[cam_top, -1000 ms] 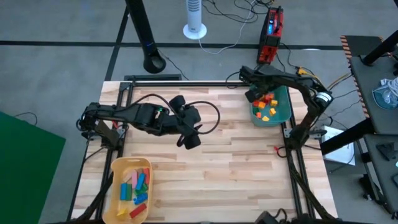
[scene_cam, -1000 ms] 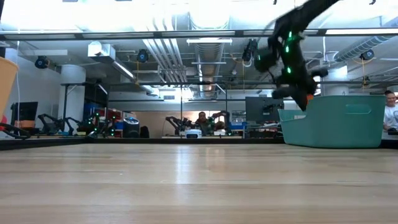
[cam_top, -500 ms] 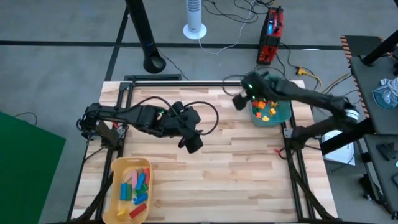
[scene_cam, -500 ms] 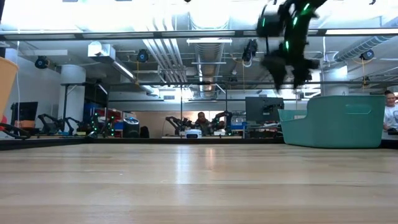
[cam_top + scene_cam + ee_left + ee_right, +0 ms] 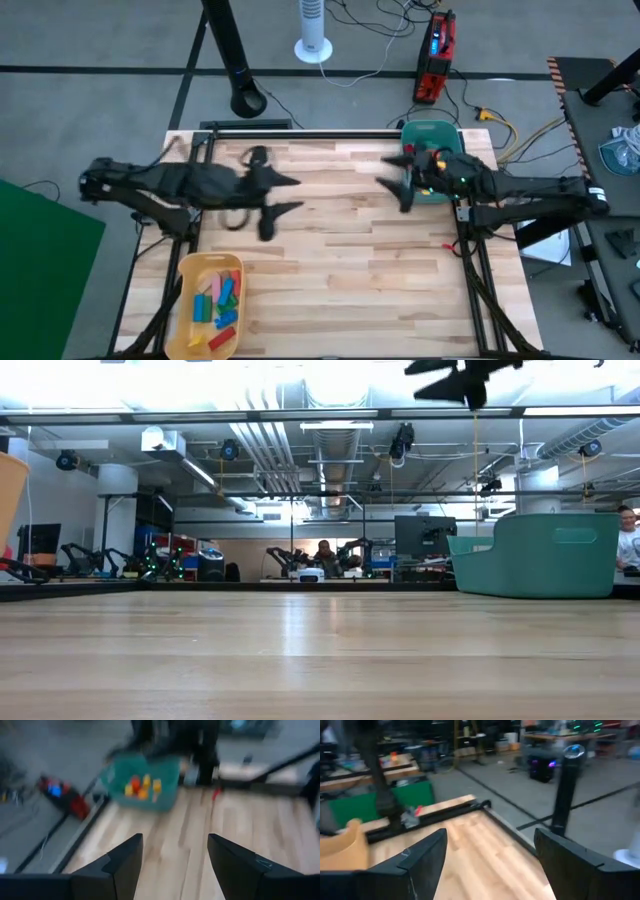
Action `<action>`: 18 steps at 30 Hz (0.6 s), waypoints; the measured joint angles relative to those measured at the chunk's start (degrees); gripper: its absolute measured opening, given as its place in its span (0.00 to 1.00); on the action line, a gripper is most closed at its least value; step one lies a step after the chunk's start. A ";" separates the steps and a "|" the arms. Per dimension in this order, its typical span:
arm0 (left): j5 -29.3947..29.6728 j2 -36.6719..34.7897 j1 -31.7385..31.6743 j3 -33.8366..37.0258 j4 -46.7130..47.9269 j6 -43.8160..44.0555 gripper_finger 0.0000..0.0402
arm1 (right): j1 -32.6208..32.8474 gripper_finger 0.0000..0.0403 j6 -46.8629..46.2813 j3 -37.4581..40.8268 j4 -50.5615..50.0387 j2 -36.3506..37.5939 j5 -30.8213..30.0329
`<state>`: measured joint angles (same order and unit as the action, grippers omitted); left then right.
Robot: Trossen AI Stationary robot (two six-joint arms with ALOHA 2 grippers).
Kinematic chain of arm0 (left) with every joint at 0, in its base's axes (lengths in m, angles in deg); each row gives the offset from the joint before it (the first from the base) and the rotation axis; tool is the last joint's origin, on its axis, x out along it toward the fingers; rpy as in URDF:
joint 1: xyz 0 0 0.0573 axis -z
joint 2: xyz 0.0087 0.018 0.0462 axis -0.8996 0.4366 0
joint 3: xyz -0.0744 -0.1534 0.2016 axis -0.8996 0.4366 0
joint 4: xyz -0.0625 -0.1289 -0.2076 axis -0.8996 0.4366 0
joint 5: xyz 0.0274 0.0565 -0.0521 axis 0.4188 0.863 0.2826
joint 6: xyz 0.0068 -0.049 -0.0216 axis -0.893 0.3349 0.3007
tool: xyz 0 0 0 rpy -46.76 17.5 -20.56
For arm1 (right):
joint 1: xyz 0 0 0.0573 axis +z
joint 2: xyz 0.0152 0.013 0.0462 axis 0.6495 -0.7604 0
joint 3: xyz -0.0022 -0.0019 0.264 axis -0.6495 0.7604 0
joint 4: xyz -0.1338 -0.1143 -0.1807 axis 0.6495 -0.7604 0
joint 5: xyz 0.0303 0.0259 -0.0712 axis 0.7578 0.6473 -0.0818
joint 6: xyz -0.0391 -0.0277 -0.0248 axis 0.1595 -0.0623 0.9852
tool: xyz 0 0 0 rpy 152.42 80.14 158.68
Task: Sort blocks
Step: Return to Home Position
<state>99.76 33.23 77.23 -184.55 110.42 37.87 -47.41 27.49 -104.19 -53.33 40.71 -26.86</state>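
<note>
The left pincer (image 5: 283, 197) hangs over the left half of the bench (image 5: 350, 265), on the far side of the tray (image 5: 186, 272), with its arm lying level across from the bench's left edge. Its wrist view shows its two fingers (image 5: 125, 865) set wide, with only bare wood seen through the gap. The right pincer (image 5: 392, 182) hangs over the bench just left of the bin (image 5: 430, 127), and its arm stretches in from the right across the bin's near part. Its fingers (image 5: 422, 860) are also spread wide and grip nothing. In the low view this pincer shows only as a dark shape at the top edge (image 5: 455, 380), high above the wood and left of the bin (image 5: 540, 555), which stands on the bench at the right. The blocks (image 5: 218, 298) lie in two lots. One lot sits in the yellow tray at the near-left corner of the bench: pink, green, blue and red pieces, with a yellowish one among them, packed close together. The other lot sits in the teal bin at the far-right corner. From above the right arm hides most of it, and only a few red and orange bits show beside the wrist (image 5: 428, 160). The left wrist view looks across the bench into the bin (image 5: 150, 804) and shows red, yellow and orange pieces bunched inside (image 5: 141, 786), though too blurred to count. A person (image 5: 630, 545) shows at the right edge of the low view, beyond the bin.
</note>
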 joint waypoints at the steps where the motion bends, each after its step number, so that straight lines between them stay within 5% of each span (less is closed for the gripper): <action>1: -0.25 -3.29 -0.02 3.97 -4.74 -1.91 0.52 | -0.17 0.71 0.19 1.85 0.73 1.16 2.30; 6: -14.79 -18.30 -3.74 25.72 -31.41 -7.01 0.52 | -0.91 0.69 -0.09 10.63 9.23 6.55 15.29; 9: -28.45 -22.79 -9.65 38.29 -51.36 -6.12 0.52 | -1.04 0.68 -0.48 13.25 10.16 8.57 12.93; 12: -42.85 -26.35 -17.19 47.86 -59.66 -2.62 0.52 | -1.45 0.67 -1.41 14.44 9.94 9.57 12.10; 18: -54.62 -39.39 -27.36 62.38 -83.31 8.51 0.52 | -3.99 0.69 -2.73 14.57 10.33 12.13 18.67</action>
<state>45.13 -6.16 49.87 -122.16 27.11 46.38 -51.40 24.76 -89.62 -43.00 52.85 -8.19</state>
